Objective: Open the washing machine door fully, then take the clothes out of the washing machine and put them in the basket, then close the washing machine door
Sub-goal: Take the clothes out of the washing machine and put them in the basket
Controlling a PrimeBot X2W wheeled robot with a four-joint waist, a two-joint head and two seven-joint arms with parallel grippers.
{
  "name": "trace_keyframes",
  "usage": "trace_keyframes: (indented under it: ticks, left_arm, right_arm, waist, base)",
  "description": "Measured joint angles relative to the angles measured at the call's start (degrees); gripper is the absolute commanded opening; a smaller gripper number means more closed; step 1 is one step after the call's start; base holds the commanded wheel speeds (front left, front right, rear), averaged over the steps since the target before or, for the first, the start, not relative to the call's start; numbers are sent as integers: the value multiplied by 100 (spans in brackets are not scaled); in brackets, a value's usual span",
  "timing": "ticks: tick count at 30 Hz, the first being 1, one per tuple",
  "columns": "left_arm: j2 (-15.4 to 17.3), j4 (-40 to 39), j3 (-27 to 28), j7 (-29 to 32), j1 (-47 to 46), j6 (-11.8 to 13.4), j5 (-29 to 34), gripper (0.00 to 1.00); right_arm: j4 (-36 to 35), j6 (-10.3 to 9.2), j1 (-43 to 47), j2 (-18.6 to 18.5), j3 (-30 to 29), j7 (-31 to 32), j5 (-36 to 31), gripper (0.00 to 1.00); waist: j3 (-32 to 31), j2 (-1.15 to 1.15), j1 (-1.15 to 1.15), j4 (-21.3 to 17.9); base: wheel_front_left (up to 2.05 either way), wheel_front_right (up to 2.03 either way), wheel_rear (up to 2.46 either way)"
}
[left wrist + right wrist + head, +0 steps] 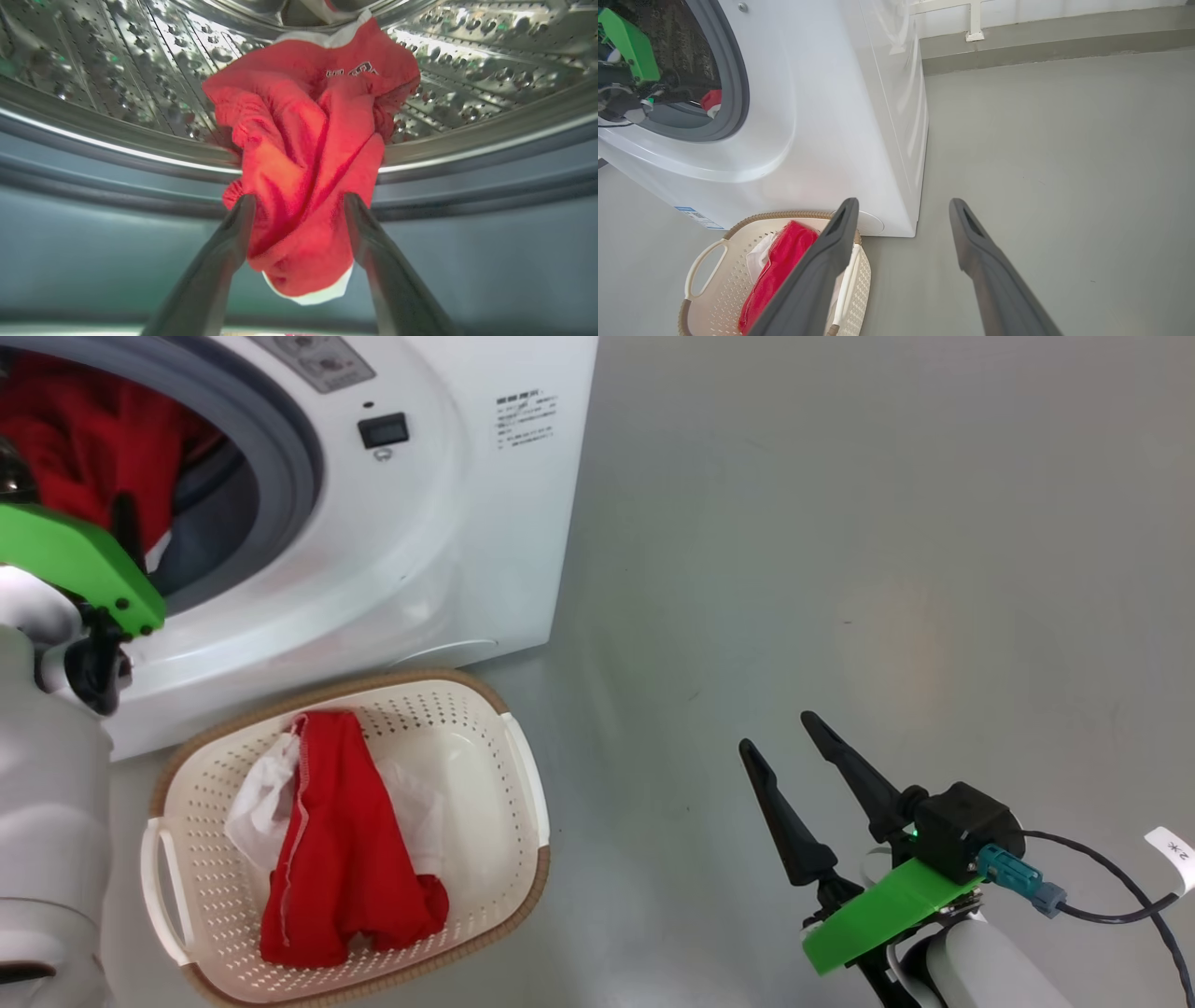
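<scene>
Red clothes (303,186) are spilling over the drum lip (117,149), mid-frame, between the left gripper's (299,200) wide-spread fingers (233,242); a shallow pinch risks dropping them short of the basket (467,737). Right gripper (777,732) is idling, wide too.

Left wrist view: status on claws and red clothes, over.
Left claw open, astride crumpled red fabric garment at steel drum lip. Right claw open, empty. Red-and-white garment in cream perforated plastic basket. Nothing blocking.

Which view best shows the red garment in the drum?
Left wrist view: the red garment hangs over the drum lip, close up, between the open jaws of the left gripper. Head view: partly behind the left arm. Right wrist view: it is small and distant.
</scene>
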Motion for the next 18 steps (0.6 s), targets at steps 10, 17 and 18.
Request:
trace_keyframes:
  ticks: [10, 17, 18]
  left_arm:
    - [47, 107, -207, 377, -70, 78, 36, 39]
    - [63, 98, -304, -105, -58, 110, 77, 0]
    - [64, 93, -308, -205, -56, 109, 76, 0]
  right_arm:
    - [-54, 0, -118, 3, 86, 0, 145, 100]
    - [-54, 0, -118, 8, 86, 0, 149, 100]
    - [-53, 0, -118, 9, 86, 0, 149, 100]
  waist:
    - [162, 0, 0, -128]
    - [178, 0, 0, -100]
    - [177, 0, 0, -88]
  base:
    - [0, 0, 0]
    - [0, 0, 0]
    - [0, 0, 0]
